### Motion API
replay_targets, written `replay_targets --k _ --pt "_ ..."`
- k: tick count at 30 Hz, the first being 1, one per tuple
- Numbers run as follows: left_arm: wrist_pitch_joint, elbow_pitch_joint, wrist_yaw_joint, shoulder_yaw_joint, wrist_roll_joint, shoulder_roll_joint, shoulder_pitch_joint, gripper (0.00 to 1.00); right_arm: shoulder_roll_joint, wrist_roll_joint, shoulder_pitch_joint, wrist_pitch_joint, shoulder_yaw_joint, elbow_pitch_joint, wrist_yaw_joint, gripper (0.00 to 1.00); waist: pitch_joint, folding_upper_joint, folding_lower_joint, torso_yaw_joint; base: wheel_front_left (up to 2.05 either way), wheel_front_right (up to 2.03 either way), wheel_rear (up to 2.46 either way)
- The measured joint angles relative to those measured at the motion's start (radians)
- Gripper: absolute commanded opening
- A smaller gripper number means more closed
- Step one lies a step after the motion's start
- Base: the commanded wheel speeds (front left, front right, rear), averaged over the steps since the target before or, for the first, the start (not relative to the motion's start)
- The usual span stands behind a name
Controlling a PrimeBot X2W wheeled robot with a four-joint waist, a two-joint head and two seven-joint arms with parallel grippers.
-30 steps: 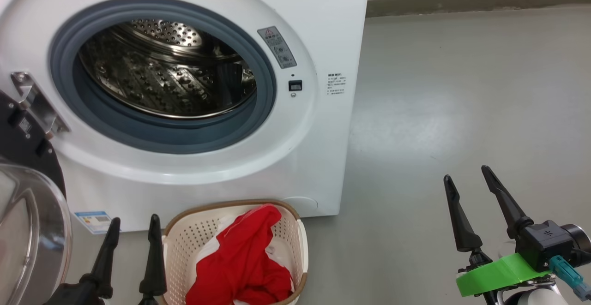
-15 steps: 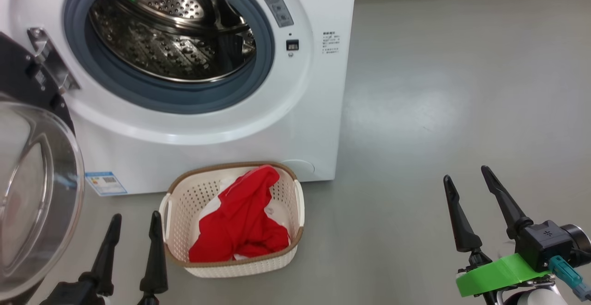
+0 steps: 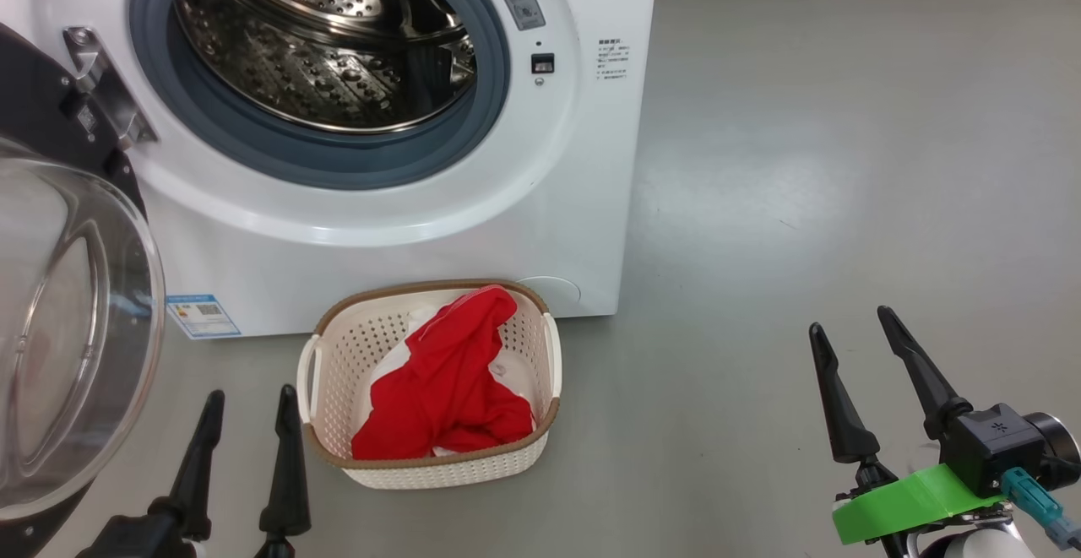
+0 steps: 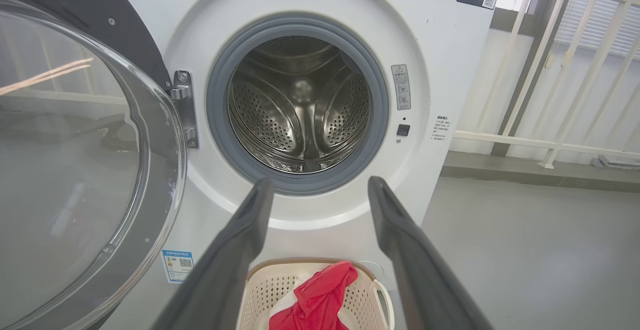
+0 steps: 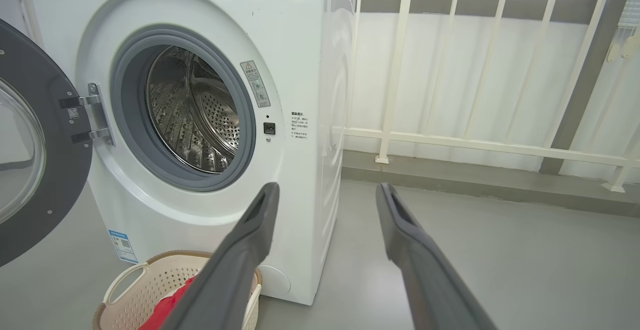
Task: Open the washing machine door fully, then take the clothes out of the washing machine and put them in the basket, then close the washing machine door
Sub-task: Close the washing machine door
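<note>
Open washing machine [image 3: 583,203], laundry in the basket [image 3: 439,475], both grippers released.

Upper left of the head view: grey-ringed opening and perforated steel drum [image 3: 321,43], with the washing machine door [image 3: 59,305] swung wide at the left edge, clear bowl bulging outward. Lower centre, on the grey floor [image 3: 844,161] just in front of the machine: the basket, holding a red garment [image 3: 439,381] over something white. Lower left: left gripper [image 3: 252,393], fingers parted and grasping nothing, near the basket's left side. Lower right: right gripper [image 3: 850,320], fingers likewise spread and empty, well apart from basket and machine, a green band [image 3: 912,503] at its base. Right of the machine in the right wrist view: a pale railing [image 5: 475,70].
</note>
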Motion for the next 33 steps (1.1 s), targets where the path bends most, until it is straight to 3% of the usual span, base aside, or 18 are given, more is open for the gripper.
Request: replay_targets --k 15,33 --pt "-0.005 -0.024 0.037 -0.009 0.000 0.000 -0.001 1.00 0.000 -0.001 -0.001 0.000 0.007 -0.003 0.000 1.00 0.009 -0.0001 0.0000 0.095 0.00 0.00 0.00" --pt "0.011 -0.057 0.072 -0.012 0.000 0.001 0.001 1.00 -0.011 -0.009 -0.010 0.000 0.054 -0.003 0.000 1.00 0.015 0.0000 0.0000 0.334 0.00 0.00 0.00"
